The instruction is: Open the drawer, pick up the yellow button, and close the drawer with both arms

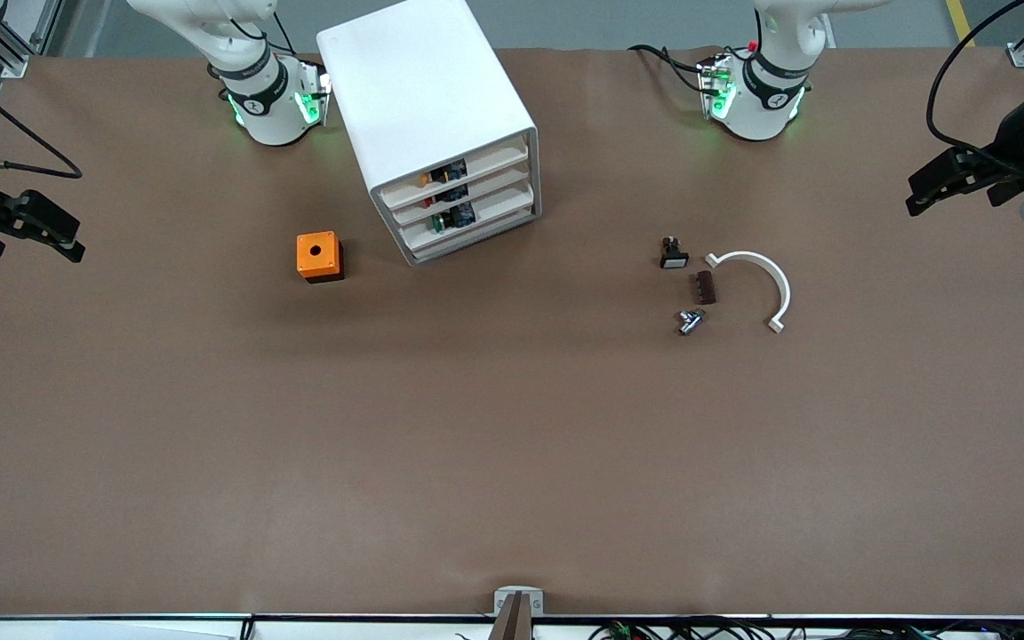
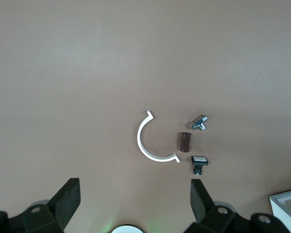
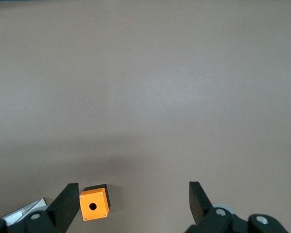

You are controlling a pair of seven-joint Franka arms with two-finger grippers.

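Observation:
The tall white cabinet (image 1: 428, 98) stands between the two arm bases. Its topmost drawer (image 1: 476, 169) is pushed in, and through its front shows the button (image 1: 428, 179) with an orange cap and dark body. My left gripper (image 1: 916, 196) hangs open and empty over the left arm's end of the table. In the left wrist view it (image 2: 135, 189) looks down on the small things on the tabletop. My right gripper (image 1: 76, 244) hangs open and empty over the right arm's end of the table. In the right wrist view it (image 3: 131, 191) has the orange box far below, between its fingers.
An orange cube box (image 1: 318, 256) (image 3: 94, 205) with a round hole sits beside the cabinet. Toward the left arm's end lie a small black button with a white face (image 1: 674, 255) (image 2: 199, 162), a brown block (image 1: 706, 287), a metal piece (image 1: 690, 321) and a white curved strip (image 1: 765, 280).

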